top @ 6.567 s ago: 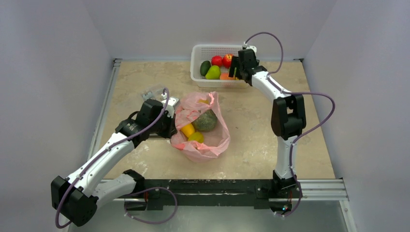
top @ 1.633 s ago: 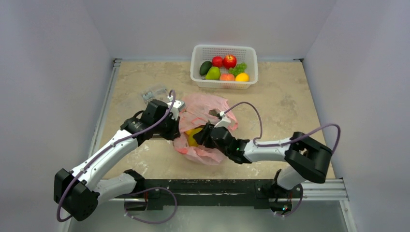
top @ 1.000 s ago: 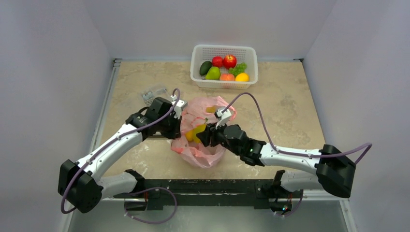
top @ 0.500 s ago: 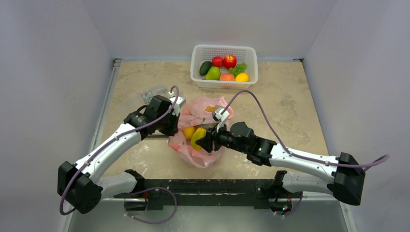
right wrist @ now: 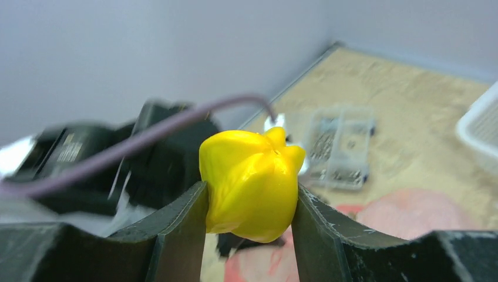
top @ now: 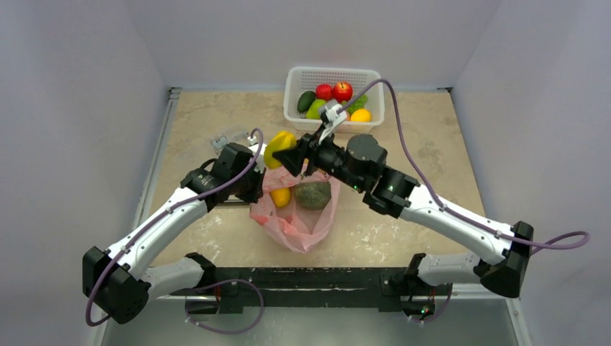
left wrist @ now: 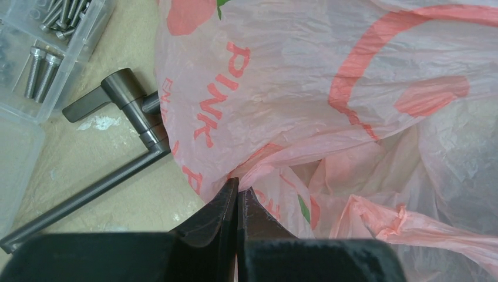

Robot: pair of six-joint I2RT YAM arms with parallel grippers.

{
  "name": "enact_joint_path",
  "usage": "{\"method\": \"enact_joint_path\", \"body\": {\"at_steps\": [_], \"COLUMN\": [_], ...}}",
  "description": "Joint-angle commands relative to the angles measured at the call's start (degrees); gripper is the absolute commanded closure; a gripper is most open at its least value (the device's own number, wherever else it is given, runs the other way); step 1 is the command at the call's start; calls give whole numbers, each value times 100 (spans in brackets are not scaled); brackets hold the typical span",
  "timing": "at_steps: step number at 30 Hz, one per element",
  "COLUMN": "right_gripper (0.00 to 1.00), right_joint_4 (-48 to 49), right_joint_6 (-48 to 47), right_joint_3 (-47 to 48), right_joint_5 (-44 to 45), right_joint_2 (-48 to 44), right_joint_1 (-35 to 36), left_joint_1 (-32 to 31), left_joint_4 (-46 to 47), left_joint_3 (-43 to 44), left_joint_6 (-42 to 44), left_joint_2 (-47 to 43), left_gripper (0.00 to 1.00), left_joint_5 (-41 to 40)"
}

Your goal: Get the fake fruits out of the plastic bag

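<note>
- The right arm stretches from its base across the tabletop point(top: 432, 144), elbow raised, wrist turned to the left. The right gripper point(top: 284, 153) is clamped on a yellow fruit point(top: 278, 148), one finger on each side of it in the wrist view.
- The yellow fruit is held in the air, clear of the pink bag point(top: 299, 220), over the bag's far left edge and just beside the left arm's wrist.
- The left arm reaches forward and low, its wrist at the bag's left side. The left gripper point(left wrist: 238, 191) is pinched tight on a fold of the bag's thin plastic.
- The bag lies open on the tabletop between the two arms. Inside it are a dull green melon point(top: 313, 194) and, just to its left, a small orange-yellow fruit point(top: 281, 196).
- A white basket point(top: 295, 76) at the far edge holds two red apples point(top: 342, 90), a dark avocado point(top: 306, 101), a yellow-green pear point(top: 315, 109), grapes point(top: 358, 103) and an orange-yellow fruit point(top: 361, 114).
- A clear box of screws point(left wrist: 41, 53) lies left of the bag.
</note>
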Motion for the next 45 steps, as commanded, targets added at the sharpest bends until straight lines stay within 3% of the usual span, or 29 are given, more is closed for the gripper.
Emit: {"method": "enact_joint_path", "body": {"at_steps": [1,7,15,21,28,34,36,42,45], "right_gripper": [100,100,97,94,86,74,64,12,1], "right_joint_4": [-538,-977,-858,-1468,-2369,-2637,-2700,-2520,-2619], "right_joint_6": [-156,-44,-466,-842,-1417,-1937,-2024,-2419,-2418], "right_joint_3": [1045,2201,2909,4110,5544,6176,6352,6220,6186], "right_joint_5": [859,926,1196,1558,1953,2495,2550,2551,2531], "right_joint_2": [762,1741,3180,4563,5844,6379,6497,6453,6324], "right_joint_1": [-563,-1797,-3020,-3508,-3826,-3845,-3847,-3857,-3851], "left_joint_1": [-24,-25,-22,-20,-24,-28,-26,-32,-37], "left_joint_4": [112,83,75,202,518,777,834,929,899], "left_joint_3": [-7,0,-11,-120,-226,-376,-395,-482,-465], "left_joint_6": [50,59,77,46,256,523,586,711,718], "left_joint_2": [-75,-59,-84,-281,-325,-387,-402,-418,-384], "left_gripper": [100,100,100,100,100,100,100,100,100], "left_joint_5": [-86,-154,-574,-1114,-846,-785,-803,-765,-753]}}
